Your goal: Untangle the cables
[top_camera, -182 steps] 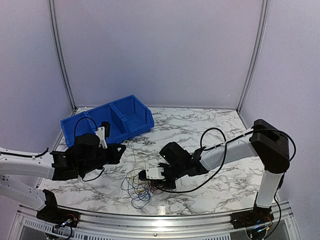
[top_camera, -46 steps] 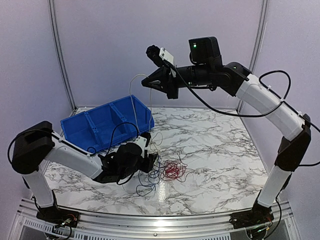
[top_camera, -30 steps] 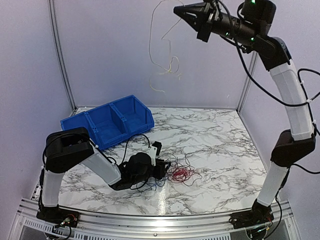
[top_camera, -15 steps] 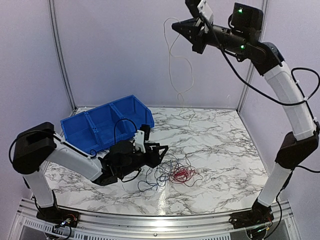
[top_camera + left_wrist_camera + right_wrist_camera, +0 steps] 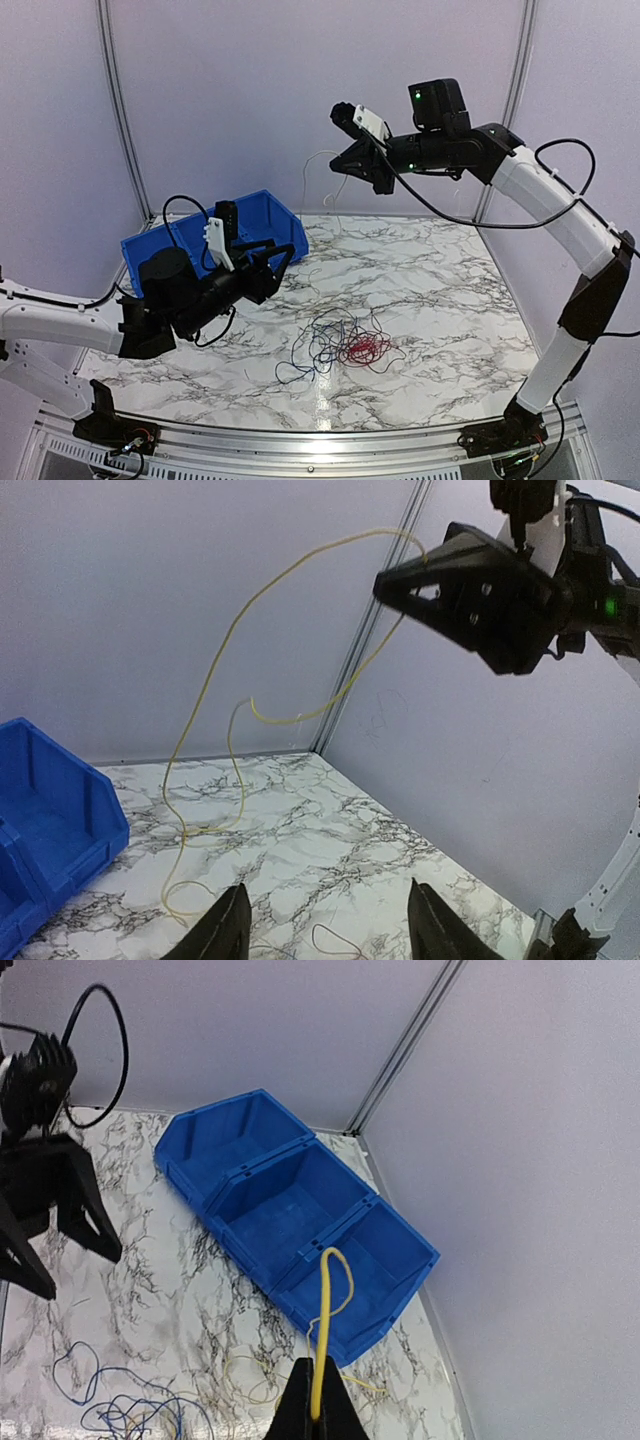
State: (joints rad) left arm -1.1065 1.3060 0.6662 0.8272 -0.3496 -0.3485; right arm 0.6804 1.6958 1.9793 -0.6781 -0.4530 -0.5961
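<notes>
Pinching limp, hair-thin whitish-yellow wire (image 5: 321,1330) in pressed-shut right gripper (image 5: 318,1412); feather-light, slippery, probably snag-prone. Holding left gripper (image 5: 325,925) spread, empty; red, blue and dark wire tangle (image 5: 345,348) below it, best taken by loose ends.

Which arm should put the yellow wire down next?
Right. The right end effector, up high, is shut on the yellow wire; the left end effector is open and empty.
</notes>
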